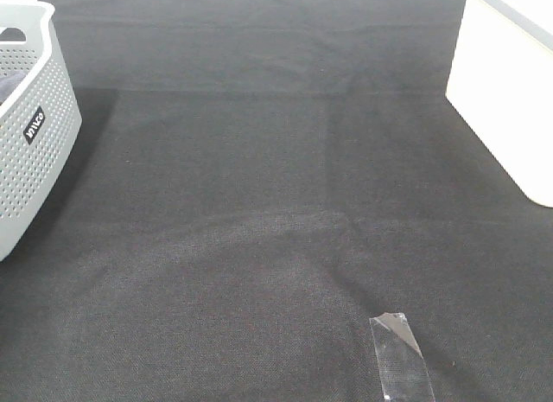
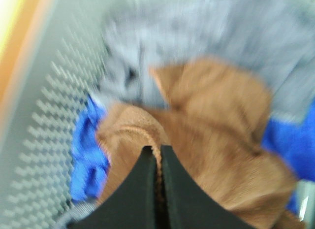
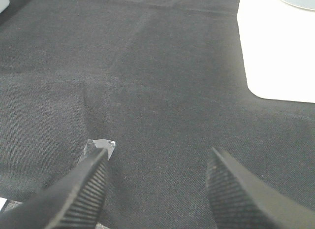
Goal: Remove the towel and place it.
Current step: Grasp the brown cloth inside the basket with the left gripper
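The rust-brown towel (image 2: 216, 140) lies crumpled inside the grey perforated basket (image 2: 54, 115), shown only in the blurred left wrist view. My left gripper (image 2: 157, 149) is shut on a fold of the towel's stitched hem. In the exterior high view only part of the basket (image 1: 34, 151) shows at the far left edge, and the towel and both grippers are out of view. My right gripper (image 3: 160, 157) is open and empty, well above the black table cloth (image 3: 162, 81).
A grey cloth (image 2: 197, 32) and a blue cloth (image 2: 86, 155) lie in the basket around the towel. A clear strip of tape (image 1: 399, 354) sticks to the black cloth at the front right. A white surface (image 1: 510, 99) borders the far right.
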Controlling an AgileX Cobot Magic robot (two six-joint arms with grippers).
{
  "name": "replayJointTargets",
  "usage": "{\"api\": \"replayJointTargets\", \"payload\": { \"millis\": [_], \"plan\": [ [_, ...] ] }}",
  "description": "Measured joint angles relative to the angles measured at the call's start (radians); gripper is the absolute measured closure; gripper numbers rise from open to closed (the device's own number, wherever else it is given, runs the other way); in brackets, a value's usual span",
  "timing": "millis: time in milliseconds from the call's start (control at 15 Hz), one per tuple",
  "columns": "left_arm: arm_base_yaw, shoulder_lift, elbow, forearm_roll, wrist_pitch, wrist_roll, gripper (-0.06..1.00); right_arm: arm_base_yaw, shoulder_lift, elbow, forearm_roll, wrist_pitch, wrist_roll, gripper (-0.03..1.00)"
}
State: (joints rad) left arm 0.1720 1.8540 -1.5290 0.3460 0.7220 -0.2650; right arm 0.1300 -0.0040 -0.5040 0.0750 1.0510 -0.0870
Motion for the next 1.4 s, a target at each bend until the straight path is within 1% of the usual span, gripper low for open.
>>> {"api": "replayJointTargets", "payload": {
  "millis": [67,133,200,400,467,533,600,667,733,1000,1133,1200,1333,1400],
  "plan": [
    [-0.002,-0.076,0.000,-0.010,-0.035,0.017,0.94,0.000,0.000,0.000,0.000,0.000,0.001,0.40],
    [-0.011,-0.119,0.000,-0.009,-0.049,0.036,0.94,0.000,0.000,0.000,0.000,0.000,0.001,0.40],
    [-0.011,-0.119,0.000,-0.009,-0.049,0.036,0.94,0.000,0.000,0.000,0.000,0.000,0.001,0.40],
    [-0.068,-0.231,0.000,0.021,-0.102,0.075,0.94,0.000,0.000,0.000,0.004,0.000,0.001,0.40],
    [-0.109,-0.289,0.000,0.042,-0.142,0.078,0.94,0.000,0.000,0.000,0.041,0.000,0.001,0.40],
    [-0.109,-0.289,0.000,0.042,-0.142,0.078,0.94,0.000,0.000,0.000,0.041,0.000,0.001,0.40],
    [-0.137,-0.330,0.000,0.051,-0.184,0.079,0.94,0.000,0.022,0.000,0.097,-0.001,-0.015,0.40],
    [-0.137,-0.330,0.000,0.051,-0.184,0.079,0.94,0.000,0.022,0.000,0.097,-0.001,-0.015,0.40],
    [-0.174,-0.350,-0.019,0.055,-0.202,0.087,0.94,0.000,0.082,-0.007,0.165,-0.002,-0.085,0.40],
    [-0.247,-0.353,-0.123,0.059,-0.245,0.094,0.94,0.000,0.197,-0.016,0.327,-0.021,-0.271,0.40],
    [-0.280,-0.357,-0.155,0.062,-0.315,0.098,0.94,0.000,0.227,-0.020,0.420,-0.071,-0.376,0.40],
    [-0.297,-0.357,-0.157,0.062,-0.349,0.098,0.94,0.000,0.234,-0.020,0.449,-0.103,-0.422,0.40],
    [-0.337,-0.357,-0.157,0.062,-0.396,0.098,0.94,0.000,0.240,-0.020,0.485,-0.187,-0.503,0.40],
    [-0.347,-0.357,-0.157,0.062,-0.411,0.098,0.94,0.000,0.240,-0.020,0.496,-0.210,-0.521,0.40]
  ]
}}
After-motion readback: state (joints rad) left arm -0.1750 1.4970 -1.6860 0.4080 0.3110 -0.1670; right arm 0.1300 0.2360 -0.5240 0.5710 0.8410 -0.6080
